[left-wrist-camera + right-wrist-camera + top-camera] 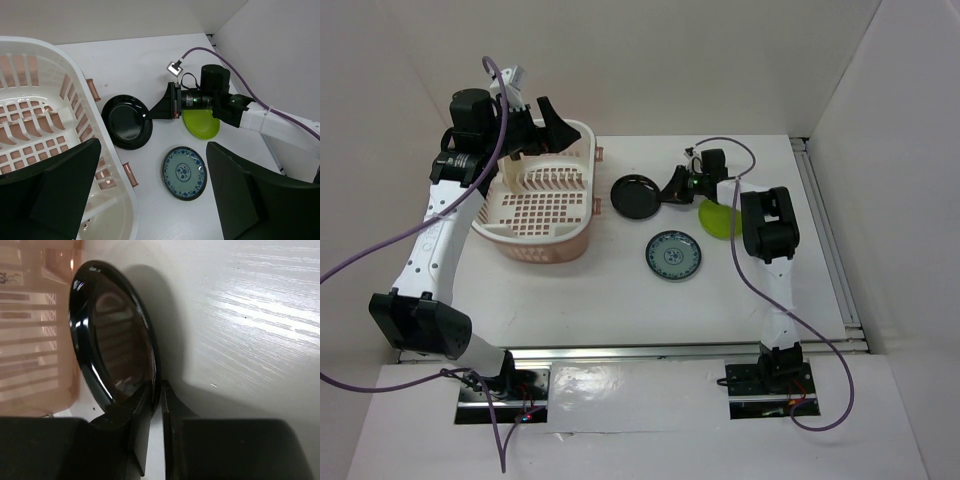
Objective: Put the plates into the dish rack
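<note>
The black plate (112, 340) is glossy and round with a raised rim, its face mirroring dim shapes. It lies on the white table (620, 300) just right of the dish rack (535, 215), a white lattice basket on a salmon base. The right gripper (156, 397) pinches the plate's rim between both fingers; whether the plate is lifted cannot be told. The lime green plate (202, 125) and the blue-white patterned plate (184, 173) lie nearby. The left gripper (548, 128) hangs over the rack, fingers spread wide.
</note>
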`<state>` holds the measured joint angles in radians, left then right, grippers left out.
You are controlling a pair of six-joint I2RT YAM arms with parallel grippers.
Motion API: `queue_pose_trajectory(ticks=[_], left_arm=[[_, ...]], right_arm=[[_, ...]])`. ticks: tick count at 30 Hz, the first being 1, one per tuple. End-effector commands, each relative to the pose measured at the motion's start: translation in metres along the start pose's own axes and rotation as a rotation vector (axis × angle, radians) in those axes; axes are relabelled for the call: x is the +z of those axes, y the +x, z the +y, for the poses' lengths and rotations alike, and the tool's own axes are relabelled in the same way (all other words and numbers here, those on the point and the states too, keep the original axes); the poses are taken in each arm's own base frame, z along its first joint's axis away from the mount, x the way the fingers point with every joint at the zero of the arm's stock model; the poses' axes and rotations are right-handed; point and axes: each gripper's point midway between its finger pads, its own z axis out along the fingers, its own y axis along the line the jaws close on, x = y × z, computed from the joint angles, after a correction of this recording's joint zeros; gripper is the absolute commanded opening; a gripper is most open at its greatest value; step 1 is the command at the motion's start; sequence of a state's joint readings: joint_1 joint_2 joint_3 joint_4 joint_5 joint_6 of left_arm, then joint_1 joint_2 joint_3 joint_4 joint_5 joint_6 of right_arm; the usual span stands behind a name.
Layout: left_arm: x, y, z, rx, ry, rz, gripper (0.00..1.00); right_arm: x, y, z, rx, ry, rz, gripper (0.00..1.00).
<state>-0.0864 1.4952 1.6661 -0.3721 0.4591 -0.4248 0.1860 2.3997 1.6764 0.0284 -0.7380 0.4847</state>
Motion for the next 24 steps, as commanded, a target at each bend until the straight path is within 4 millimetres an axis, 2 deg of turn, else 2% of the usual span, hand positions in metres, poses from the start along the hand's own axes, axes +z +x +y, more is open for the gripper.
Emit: queue_pose_trajectory(ticks=[1, 2, 4, 5, 10, 12, 13, 15, 16, 17, 19, 21, 22, 23, 24], left_arm=[[-0.006, -0.017, -0.012, 0.025, 0.033, -0.061, 1.00], [-0.006, -0.017, -0.010, 0.024, 0.025, -0.065, 1.00], [-0.006, -0.017, -0.010, 0.024, 0.025, -0.065, 1.00], [-0.006, -0.017, -0.010, 0.024, 0.025, -0.065, 1.00], [-0.003, -0.015, -0.008, 0.020, 0.022, -0.057, 1.00], [-0.003, -0.015, -0.008, 0.020, 0.022, -0.057, 1.00], [0.000, -0.013, -0.005, 0.016, 0.019, -0.050, 1.00], [0.000, -0.013, -0.005, 0.016, 0.019, -0.050, 1.00], [0.003, -0.011, -0.001, 0.011, 0.008, -0.045, 1.00], [0.003, -0.011, -0.001, 0.011, 0.008, -0.045, 1.00], [0.007, -0.010, 0.006, -0.005, -0.020, -0.046, 1.00], [0.006, -0.016, 0.008, -0.011, -0.043, -0.066, 1.00], [0.009, -0.012, 0.014, -0.020, -0.062, -0.054, 1.00], [0.007, -0.017, 0.015, -0.019, -0.081, -0.066, 1.00], [0.009, -0.019, 0.016, -0.027, -0.089, -0.071, 1.00]], right_arm=[[0.009, 0.007, -0.018, 0.055, 0.016, 0.007, 0.19], [0.010, 0.011, -0.020, 0.071, 0.011, 0.018, 0.14], [0.010, 0.006, -0.017, 0.071, 0.004, 0.005, 0.08], [0.010, 0.007, -0.017, 0.077, 0.007, 0.011, 0.00], [0.003, -0.014, -0.020, 0.125, 0.042, -0.028, 0.00], [-0.008, -0.033, -0.016, 0.122, 0.045, -0.071, 0.00], [-0.012, -0.041, -0.007, 0.118, 0.035, -0.086, 0.00], [-0.021, -0.057, -0.005, 0.120, 0.030, -0.120, 0.00], [-0.025, -0.063, 0.002, 0.118, 0.023, -0.131, 0.00], [-0.035, -0.080, 0.013, 0.092, 0.009, -0.165, 0.00], [-0.048, -0.096, 0.025, 0.069, -0.002, -0.198, 0.00], [-0.056, -0.107, 0.040, 0.047, -0.014, -0.218, 0.00], [-0.064, -0.113, 0.042, 0.042, -0.015, -0.235, 0.00], [-0.073, -0.121, 0.056, 0.020, -0.027, -0.255, 0.00], [-0.083, -0.125, 0.059, 0.009, -0.032, -0.261, 0.00]])
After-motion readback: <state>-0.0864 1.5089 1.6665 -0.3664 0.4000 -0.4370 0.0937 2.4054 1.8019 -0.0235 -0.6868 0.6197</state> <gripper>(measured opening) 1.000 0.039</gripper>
